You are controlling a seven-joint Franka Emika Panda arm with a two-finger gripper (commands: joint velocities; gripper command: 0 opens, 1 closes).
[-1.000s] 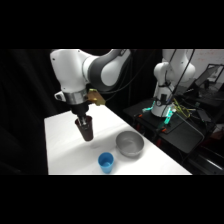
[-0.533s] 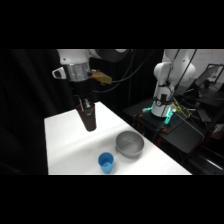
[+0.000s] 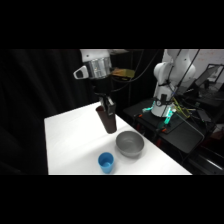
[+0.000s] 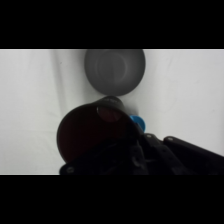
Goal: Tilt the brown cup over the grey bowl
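We see the gripper (image 3: 106, 106) clamped on the brown cup (image 3: 108, 120), holding it in the air above the white table (image 3: 70, 135), clear of the surface. The cup leans a little, its narrow base lowest and pointing toward the grey bowl (image 3: 130, 144), which sits near the table's right edge. From the wrist, the brown cup (image 4: 92, 131) fills the lower middle, its open mouth facing the camera; we make out only a dark inside and cannot tell whether anything is in it. The grey bowl (image 4: 114, 69) lies beyond it, and we see a smooth inside with nothing in it. The blue cup (image 3: 106, 162) stands upright near the table's front edge, just beside the bowl but apart from it; only a sliver of the blue cup (image 4: 137, 122) peeks past the brown one in the wrist view. Compared with half a second ago, the cup has moved rightward, nearer the bowl, and now tilts. We can read no writing or labels anywhere
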